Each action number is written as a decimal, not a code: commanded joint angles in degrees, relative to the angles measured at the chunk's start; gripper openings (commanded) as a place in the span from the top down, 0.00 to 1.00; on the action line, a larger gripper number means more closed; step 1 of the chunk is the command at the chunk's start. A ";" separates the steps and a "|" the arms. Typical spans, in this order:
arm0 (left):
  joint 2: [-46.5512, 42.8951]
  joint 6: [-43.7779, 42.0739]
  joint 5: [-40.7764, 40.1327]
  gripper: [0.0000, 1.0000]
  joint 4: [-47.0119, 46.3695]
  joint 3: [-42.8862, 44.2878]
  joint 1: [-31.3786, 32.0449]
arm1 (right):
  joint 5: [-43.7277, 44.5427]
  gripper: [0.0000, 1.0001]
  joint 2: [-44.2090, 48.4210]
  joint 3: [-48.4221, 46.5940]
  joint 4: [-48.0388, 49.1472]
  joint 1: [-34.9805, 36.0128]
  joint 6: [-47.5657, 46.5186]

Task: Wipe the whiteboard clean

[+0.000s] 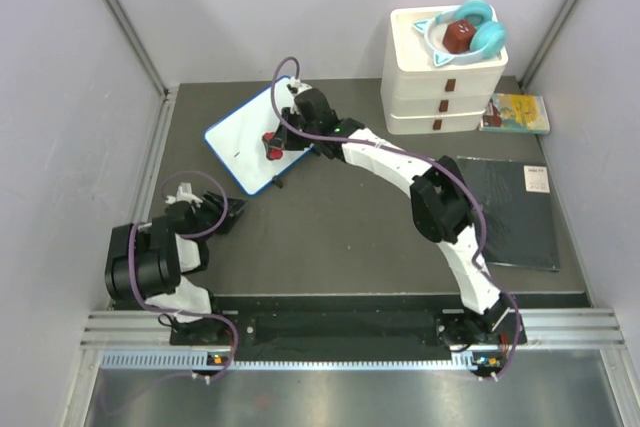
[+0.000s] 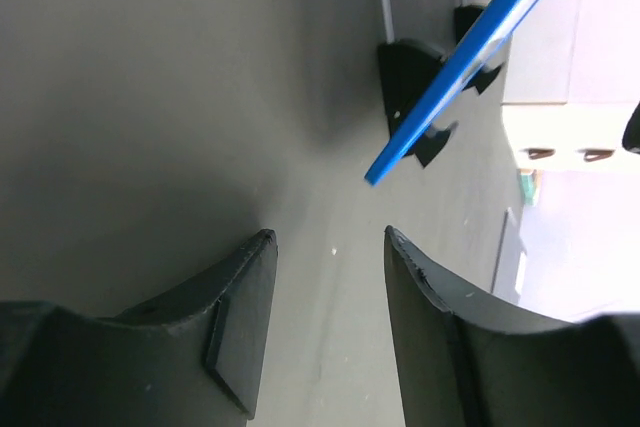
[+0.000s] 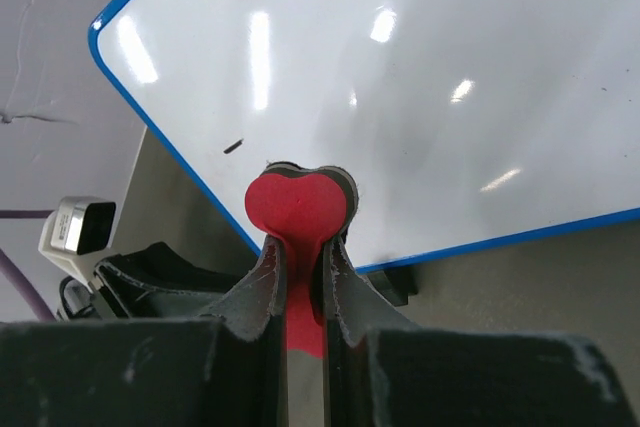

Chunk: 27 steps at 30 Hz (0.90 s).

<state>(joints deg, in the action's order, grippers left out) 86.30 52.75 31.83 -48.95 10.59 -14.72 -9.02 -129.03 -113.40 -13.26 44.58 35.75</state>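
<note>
The whiteboard [image 1: 248, 134], white with a thin blue frame and black feet, lies at the back left of the table. Its surface is nearly clean, with one short black mark [image 3: 233, 146] left of the eraser. My right gripper [image 1: 277, 143] is shut on a red heart-shaped eraser [image 3: 298, 209] with a dark underside, and holds it over the board's near right part. My left gripper [image 2: 327, 247] is open and empty, low over the table near the left front, with the board's blue edge [image 2: 455, 57] ahead of it.
A white drawer stack [image 1: 443, 75] with blue headphones and a brown object on top stands at the back right. A small book [image 1: 516, 113] lies beside it. A flat black pad [image 1: 510, 210] lies on the right.
</note>
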 commanded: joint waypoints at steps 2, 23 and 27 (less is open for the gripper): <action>8.51 4.90 2.25 0.51 -21.22 1.19 0.31 | 0.39 1.00 -1.66 -4.71 2.01 1.47 1.16; 23.03 9.65 4.55 0.56 -37.90 6.63 1.09 | 1.37 1.00 -6.84 -9.37 2.62 4.81 1.78; 24.00 9.74 5.43 0.57 -39.56 8.39 2.15 | 2.25 1.00 -7.72 -9.82 4.02 5.70 1.26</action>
<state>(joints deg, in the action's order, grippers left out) 109.08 63.86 36.58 -75.68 16.64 -13.65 -7.81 -135.94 -119.28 -12.91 48.23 37.56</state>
